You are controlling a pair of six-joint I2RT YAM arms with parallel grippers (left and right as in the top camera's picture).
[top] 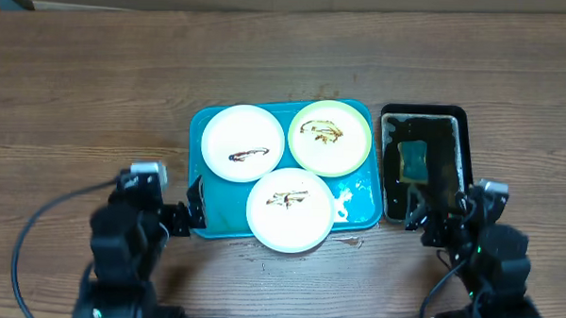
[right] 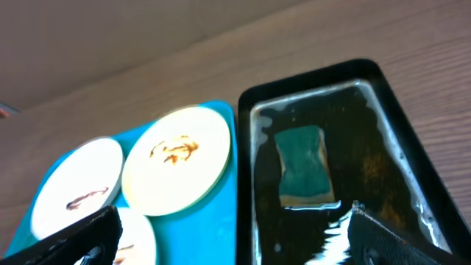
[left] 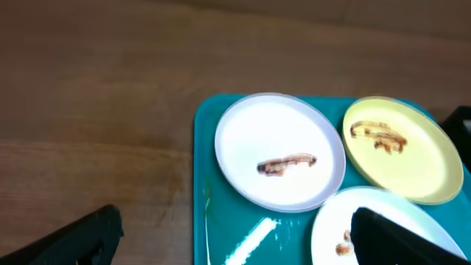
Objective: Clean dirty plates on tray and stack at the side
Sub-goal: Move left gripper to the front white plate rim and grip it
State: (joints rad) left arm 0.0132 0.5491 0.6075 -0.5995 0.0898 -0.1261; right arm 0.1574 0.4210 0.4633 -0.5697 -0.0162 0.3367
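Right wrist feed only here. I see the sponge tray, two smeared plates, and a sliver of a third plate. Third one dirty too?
Observer: Yes. The near white plate has a brown smear in its middle.
Operator: Fully on the tray?
Observer: No. Its near edge overhangs the front rim of the turquoise tray.
Operator: Left arm?
Observer: The left gripper sits open at the tray's near left corner, holding nothing.
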